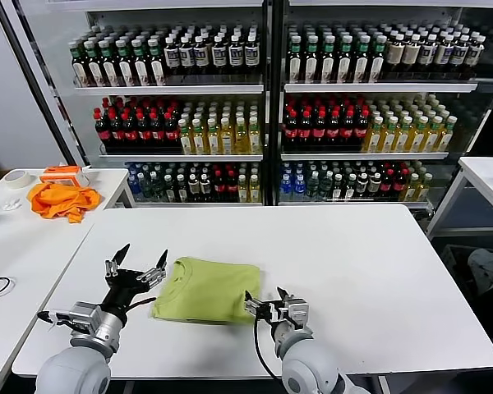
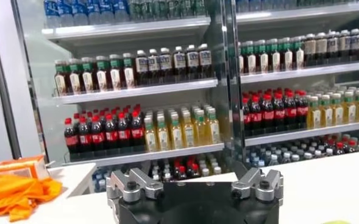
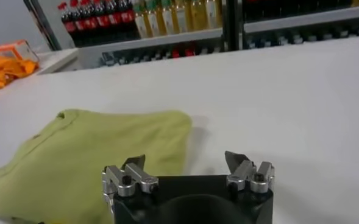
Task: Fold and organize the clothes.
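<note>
T-shirt (image 1: 207, 289): folded flat on desk (image 1: 361, 271), ready for tidying.
Left claw (image 1: 137, 264): spread apart, raised beside collar.
Right claw (image 1: 267, 305): apart, empty, at the shirt's corner.

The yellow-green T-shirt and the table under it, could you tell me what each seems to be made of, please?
The yellow-green T-shirt looks like soft matte knit fabric, probably cotton: it lies limp, with gentle creases and a ribbed neck. The table looks like a hard, smooth white board, perhaps laminate, with a faint sheen.
</note>
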You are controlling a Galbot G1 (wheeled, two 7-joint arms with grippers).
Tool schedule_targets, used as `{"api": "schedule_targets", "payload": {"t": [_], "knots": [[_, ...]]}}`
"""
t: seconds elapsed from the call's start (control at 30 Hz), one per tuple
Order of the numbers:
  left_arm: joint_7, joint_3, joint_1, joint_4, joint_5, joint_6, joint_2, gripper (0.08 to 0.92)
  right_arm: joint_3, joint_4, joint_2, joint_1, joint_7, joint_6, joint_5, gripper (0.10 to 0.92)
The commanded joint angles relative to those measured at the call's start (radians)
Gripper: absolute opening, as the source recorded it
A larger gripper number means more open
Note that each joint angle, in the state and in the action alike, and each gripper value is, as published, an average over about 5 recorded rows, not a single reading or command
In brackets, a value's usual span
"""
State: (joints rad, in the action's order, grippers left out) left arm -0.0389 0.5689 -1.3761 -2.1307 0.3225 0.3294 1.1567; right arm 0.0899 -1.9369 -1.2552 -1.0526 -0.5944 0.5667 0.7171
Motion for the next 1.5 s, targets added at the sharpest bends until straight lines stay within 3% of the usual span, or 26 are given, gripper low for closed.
{"api": "schedule_targets", "payload": {"t": [0.03,0.17,0.63,0.93,1.2,1.5], "knots": [[0.0,0.022,-0.007,-0.029,0.046,0.048,-0.007,0.823,0.05,0.063,-0.026,0.05,-0.077,0.013,0.134,0.819],[-0.004,0.02,-0.005,-0.049,0.06,0.074,-0.005,0.823,0.049,0.079,-0.032,0.066,-0.079,0.013,0.191,0.759],[-0.019,0.011,0.03,0.013,0.06,0.077,-0.013,0.823,0.028,0.109,-0.062,0.065,-0.037,0.009,0.227,0.352],[-0.028,0.013,0.047,0.033,0.061,0.073,-0.036,0.822,-0.062,-0.013,0.0,0.063,-0.007,0.011,0.211,0.121],[-0.024,-0.011,0.091,0.077,0.059,0.043,-0.029,0.823,-0.203,-0.127,0.162,0.025,0.12,0.013,0.115,0.11],[0.0,-0.05,0.139,0.143,0.036,0.012,0.001,0.823,-0.281,-0.095,0.273,-0.022,0.248,0.014,0.139,0.11]]}}
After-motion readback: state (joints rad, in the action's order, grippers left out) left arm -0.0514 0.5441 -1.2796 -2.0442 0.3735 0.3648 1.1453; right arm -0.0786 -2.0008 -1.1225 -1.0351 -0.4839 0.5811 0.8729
